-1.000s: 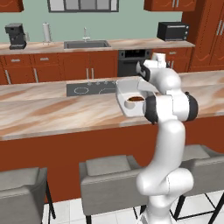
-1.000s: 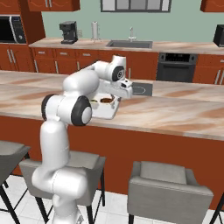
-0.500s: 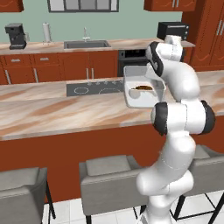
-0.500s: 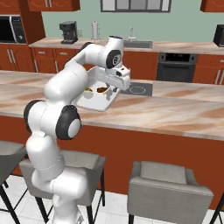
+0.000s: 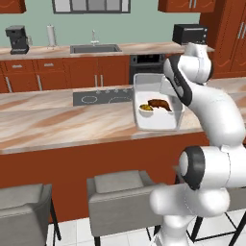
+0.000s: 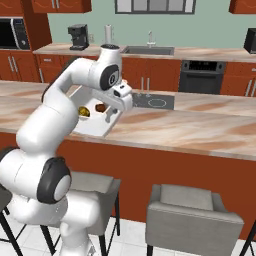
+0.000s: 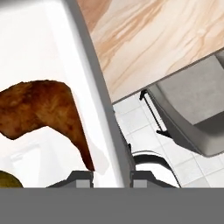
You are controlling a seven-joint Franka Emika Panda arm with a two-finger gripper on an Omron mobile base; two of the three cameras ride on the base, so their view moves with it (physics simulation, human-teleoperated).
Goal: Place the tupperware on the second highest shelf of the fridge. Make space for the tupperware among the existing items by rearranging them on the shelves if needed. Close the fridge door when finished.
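tupperware point(image 5: 157, 122): white | food point(image 7: 41, 109): brown + yellow bit | counter point(image 5: 57, 125): tan marbled | cabinets point(image 5: 53, 77): red-brown

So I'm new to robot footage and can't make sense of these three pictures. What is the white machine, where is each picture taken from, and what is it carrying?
The white machine is a robot arm with dark joints, standing in a rendered kitchen. Two pictures come from cameras on its base, one behind it to the left and one to the right, both looking forward over the marble counter. The third comes from a camera on the hand itself, looking along the gripper.

The gripper is shut on the wall of a white tupperware, an open rectangular container held up over the counter's near edge. Inside it lie a brown piece of food and a small yellow-green item.

Grey stools stand below the counter. A cooktop is set into it, and farther back there are a sink and a coffee machine.
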